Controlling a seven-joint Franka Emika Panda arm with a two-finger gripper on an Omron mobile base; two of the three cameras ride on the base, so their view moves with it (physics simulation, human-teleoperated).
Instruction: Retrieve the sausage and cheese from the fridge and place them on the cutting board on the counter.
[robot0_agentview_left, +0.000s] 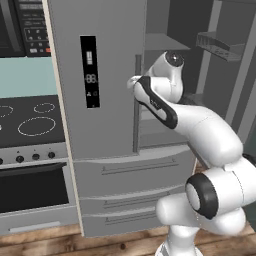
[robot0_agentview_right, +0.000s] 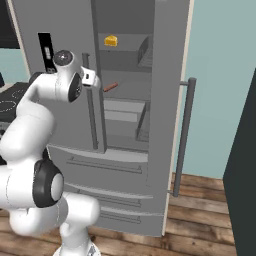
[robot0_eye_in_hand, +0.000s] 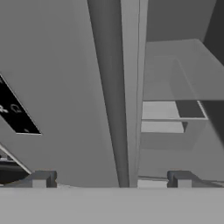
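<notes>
- The fridge (robot0_agentview_right: 125, 165) stands with its right door (robot0_agentview_right: 170, 100) swung open and its left door (robot0_agentview_left: 95, 75) closed.
- The cheese (robot0_agentview_right: 111, 40) sits on an upper shelf (robot0_agentview_right: 122, 49) inside, towards that shelf's left end.
- The sausage (robot0_agentview_right: 111, 87) lies on the next shelf down, near its front left corner.
- The tool (robot0_eye_in_hand: 111, 178) has its two fingers (robot0_eye_in_hand: 41, 178) spread wide apart with nothing between them; it faces the closed door's bar handle (robot0_eye_in_hand: 130, 87), at the edge of the open compartment.
- A stove (robot0_agentview_left: 30, 120) stands left of the fridge.
</notes>
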